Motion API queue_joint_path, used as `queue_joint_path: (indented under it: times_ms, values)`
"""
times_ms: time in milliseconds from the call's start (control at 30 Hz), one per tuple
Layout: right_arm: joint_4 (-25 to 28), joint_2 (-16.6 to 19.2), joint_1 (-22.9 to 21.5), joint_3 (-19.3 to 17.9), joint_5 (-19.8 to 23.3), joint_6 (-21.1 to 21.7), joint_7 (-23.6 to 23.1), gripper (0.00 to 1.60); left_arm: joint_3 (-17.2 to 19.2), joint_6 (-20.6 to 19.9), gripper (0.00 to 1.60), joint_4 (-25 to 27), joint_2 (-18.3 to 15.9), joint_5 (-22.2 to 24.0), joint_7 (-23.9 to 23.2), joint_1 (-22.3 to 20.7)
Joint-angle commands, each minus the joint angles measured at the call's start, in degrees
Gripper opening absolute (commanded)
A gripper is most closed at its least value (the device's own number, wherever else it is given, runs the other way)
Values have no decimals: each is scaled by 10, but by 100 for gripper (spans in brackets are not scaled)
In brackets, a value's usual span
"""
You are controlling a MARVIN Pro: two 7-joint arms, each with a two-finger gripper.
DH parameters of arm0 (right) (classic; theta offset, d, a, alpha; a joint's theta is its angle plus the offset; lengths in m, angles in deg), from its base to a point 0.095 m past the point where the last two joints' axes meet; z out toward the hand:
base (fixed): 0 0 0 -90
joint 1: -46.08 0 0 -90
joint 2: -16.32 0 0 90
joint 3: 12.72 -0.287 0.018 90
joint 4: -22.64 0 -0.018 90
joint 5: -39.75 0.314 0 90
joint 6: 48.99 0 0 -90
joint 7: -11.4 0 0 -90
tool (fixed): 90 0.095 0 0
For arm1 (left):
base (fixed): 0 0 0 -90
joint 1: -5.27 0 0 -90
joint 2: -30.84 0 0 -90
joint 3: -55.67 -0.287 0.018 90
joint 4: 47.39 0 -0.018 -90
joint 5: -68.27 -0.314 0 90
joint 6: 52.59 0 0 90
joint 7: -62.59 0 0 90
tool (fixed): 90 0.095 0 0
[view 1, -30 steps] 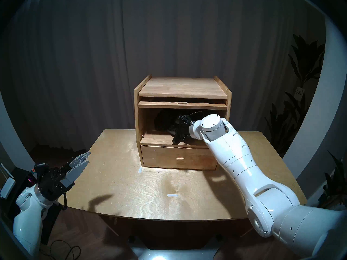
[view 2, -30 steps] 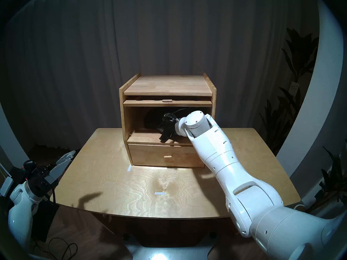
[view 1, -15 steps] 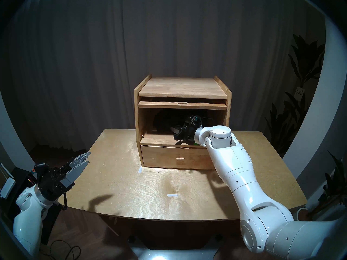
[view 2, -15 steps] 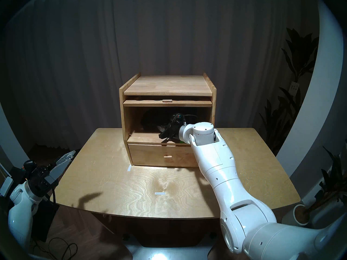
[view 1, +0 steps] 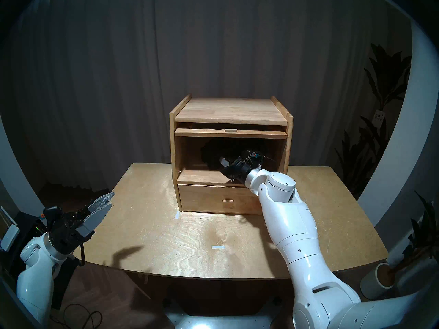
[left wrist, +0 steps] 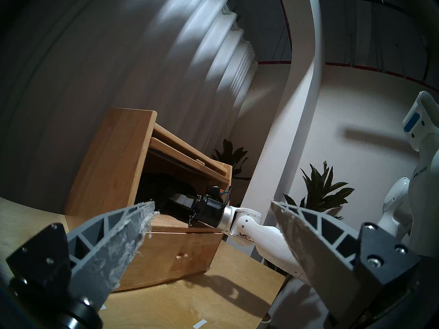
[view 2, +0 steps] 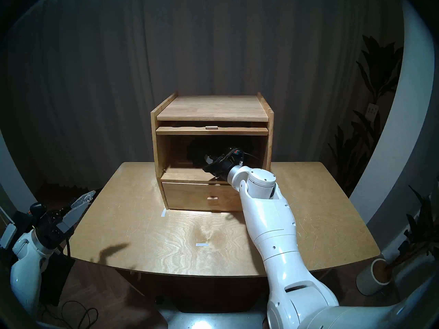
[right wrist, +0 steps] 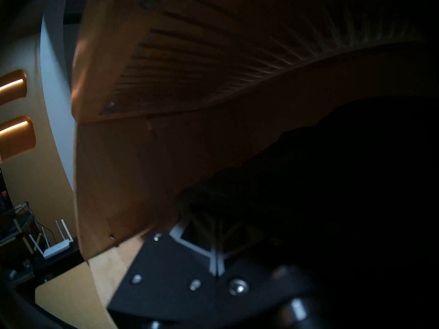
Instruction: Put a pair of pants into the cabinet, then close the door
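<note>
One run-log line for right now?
pants: inside cabinet | door: raised open | right gripper: shut, at pants | left gripper: open, idle

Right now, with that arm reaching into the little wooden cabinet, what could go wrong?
The right gripper is shut beside the dark pants; if cloth is caught, pulling back could drag them out. The door lies raised above the opening, so the wrist might bump it. The left gripper is far off and cannot help.

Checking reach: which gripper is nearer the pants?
Right. The right gripper is inside the cabinet at the pants; the left gripper hangs off the table's left edge.
</note>
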Motion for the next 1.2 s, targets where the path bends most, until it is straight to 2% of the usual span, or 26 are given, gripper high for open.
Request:
queue_joint_path:
  times_ms: [0, 67, 133, 167, 367, 400, 433, 467, 567, 700, 1000, 1167]
  values:
    - [28, -31, 6, -5, 58, -52, 76, 0, 2, 0, 160, 5, -1, 1, -2, -1]
    - [18, -33, 0, -12, 63, -58, 82, 0, 2, 0, 160, 5, -1, 1, -2, -1]
    - [-4, -46, -14, -27, 64, -87, 120, 0, 2, 0, 160, 6, -1, 2, -2, -1]
    - [-4, -46, -14, -27, 64, -87, 120, 0, 2, 0, 160, 6, -1, 2, -2, -1]
    - [-70, -84, -64, -57, 32, -129, 189, 0, 2, 0, 160, 6, -1, 2, -2, -1]
    - [-68, -80, -60, -56, 27, -135, 188, 0, 2, 0, 160, 6, -1, 2, -2, -1]
    - [-86, -84, -79, -53, 24, -136, 214, 0, 2, 0, 160, 6, -1, 2, -2, -1]
    - [-77, -84, -68, -54, 18, -141, 209, 0, 2, 0, 160, 5, -1, 2, -2, -1]
    - [-97, -87, -90, -46, 6, -146, 248, 0, 2, 0, 160, 5, -1, 2, -2, -1]
    - [-121, -88, -114, -36, -14, -150, 272, 0, 2, 0, 160, 5, -1, 1, -2, -1]
    - [-153, -77, -155, -18, -55, -153, 307, 0, 2, 0, 160, 5, -1, 1, -2, -2]
    - [-201, -72, -179, -5, -84, -170, 316, 0, 2, 0, 160, 6, -1, 2, -2, -1]
